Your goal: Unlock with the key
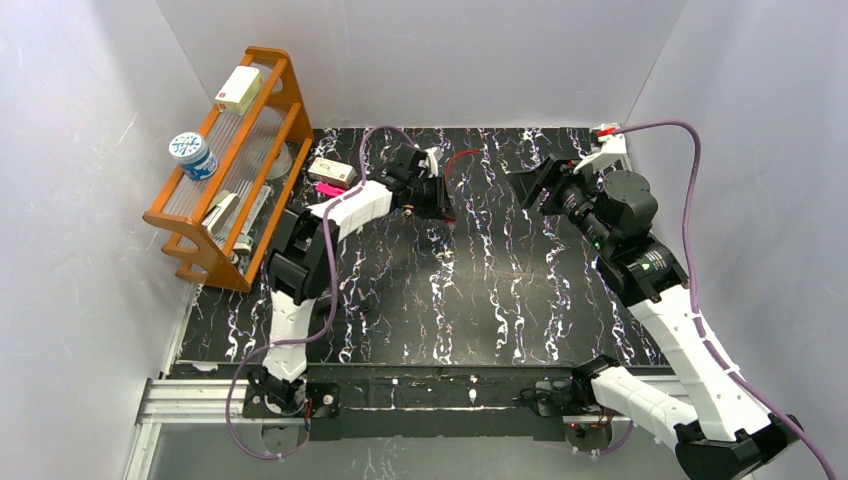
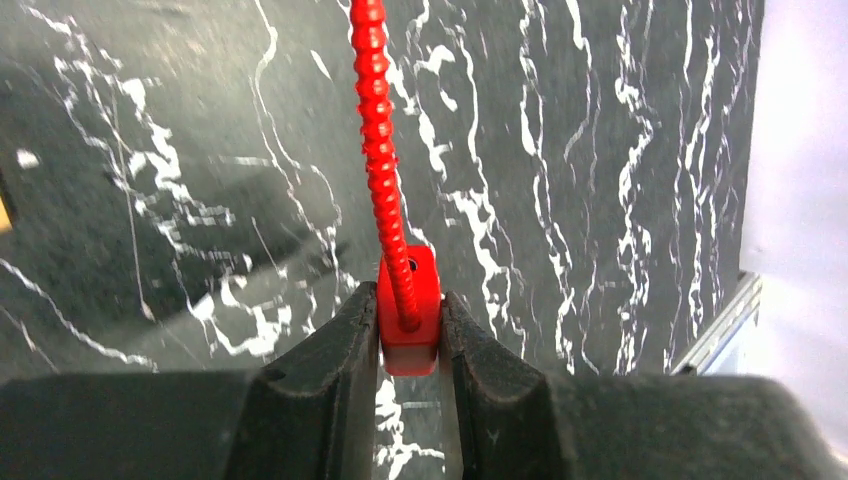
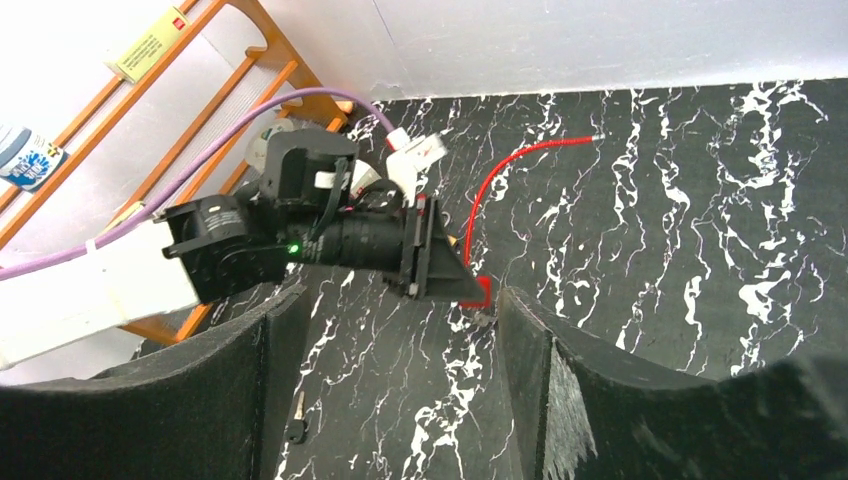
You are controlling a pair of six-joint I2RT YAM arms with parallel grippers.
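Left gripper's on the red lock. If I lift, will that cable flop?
Probably not much: the cable leaves the lock body in one smooth, kink-free arc, so it looks springy. Its free end is loose, so it may sweep sideways. The body, pinched flat in the left gripper, looks small, likely light.

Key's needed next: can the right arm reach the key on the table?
Probably yes: the key lies uncovered on the table, framed between the open right fingers, with nothing on top of it.
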